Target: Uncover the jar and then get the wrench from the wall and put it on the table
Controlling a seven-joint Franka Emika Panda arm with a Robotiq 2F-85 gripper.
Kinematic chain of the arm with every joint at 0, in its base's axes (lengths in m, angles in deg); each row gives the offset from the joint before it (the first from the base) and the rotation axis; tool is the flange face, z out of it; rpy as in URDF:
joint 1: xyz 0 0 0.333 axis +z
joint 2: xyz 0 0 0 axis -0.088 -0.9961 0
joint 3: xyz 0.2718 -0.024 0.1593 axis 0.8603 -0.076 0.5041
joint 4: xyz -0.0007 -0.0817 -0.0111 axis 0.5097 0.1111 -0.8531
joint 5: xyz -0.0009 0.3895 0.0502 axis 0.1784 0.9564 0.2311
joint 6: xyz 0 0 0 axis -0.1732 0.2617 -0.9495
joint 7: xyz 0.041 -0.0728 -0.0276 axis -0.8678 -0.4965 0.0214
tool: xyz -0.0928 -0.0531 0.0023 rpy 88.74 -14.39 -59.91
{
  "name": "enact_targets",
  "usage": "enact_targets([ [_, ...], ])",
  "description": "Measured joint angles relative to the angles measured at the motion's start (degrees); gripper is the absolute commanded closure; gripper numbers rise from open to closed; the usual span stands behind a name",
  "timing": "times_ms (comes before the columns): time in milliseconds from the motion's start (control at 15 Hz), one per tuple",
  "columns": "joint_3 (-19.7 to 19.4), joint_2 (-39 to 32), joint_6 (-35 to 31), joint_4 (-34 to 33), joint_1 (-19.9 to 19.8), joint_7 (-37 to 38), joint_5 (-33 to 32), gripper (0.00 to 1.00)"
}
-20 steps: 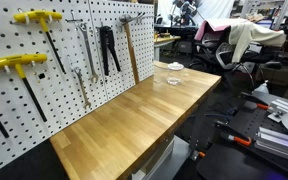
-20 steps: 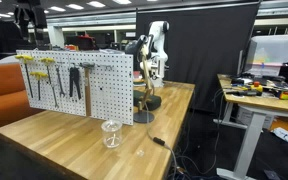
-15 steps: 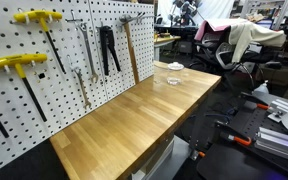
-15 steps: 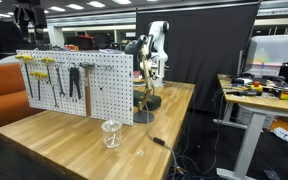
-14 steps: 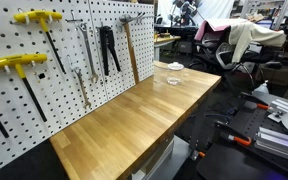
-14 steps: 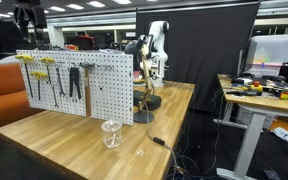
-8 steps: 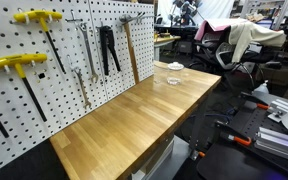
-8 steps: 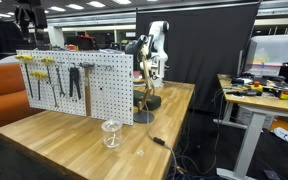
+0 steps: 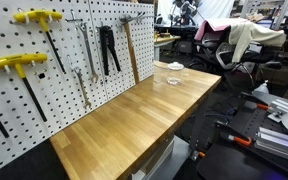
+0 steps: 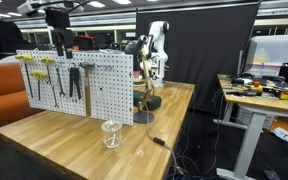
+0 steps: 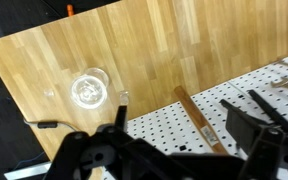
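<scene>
Hand [image 10: 60,42] hangs high over the top edge of the wall [image 10: 109,85], fingers spread wide, nothing between them. Jar [image 11: 89,90] sits on the tabletop [image 11: 174,40] in front of the wall, below and forward of the hand; lid on or off, cannot tell. Wrench [image 9: 81,90] hangs on the wall, long axis near vertical. Judgement: jar comes first, so descend forward, clear of the board.

Gripper [image 11: 181,128]: was dark, blurred, cut off by wrist view's lower edge; jaw spacing unreadable. Wall [image 11: 259,108]: was cropped at right edge. Jar [image 9: 174,80]: was too small in an exterior view; cover undeterminable.
</scene>
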Motion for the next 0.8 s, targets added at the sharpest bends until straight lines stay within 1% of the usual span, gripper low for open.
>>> enact_targets([
  [200, -0.8, -6.0, -4.2, -1.2, -2.4, 8.0, -3.8, 0.0],
  [333, -1.1, -7.4, -4.4, -1.5, -2.5, 8.3, -4.1, 0.0],
  [467, -1.0, -6.7, -4.4, -1.5, -1.9, 8.4, -4.1, 0.0],
  [800, -1.1, -6.3, -4.3, -1.4, -1.9, 8.4, -4.1, 0.0],
])
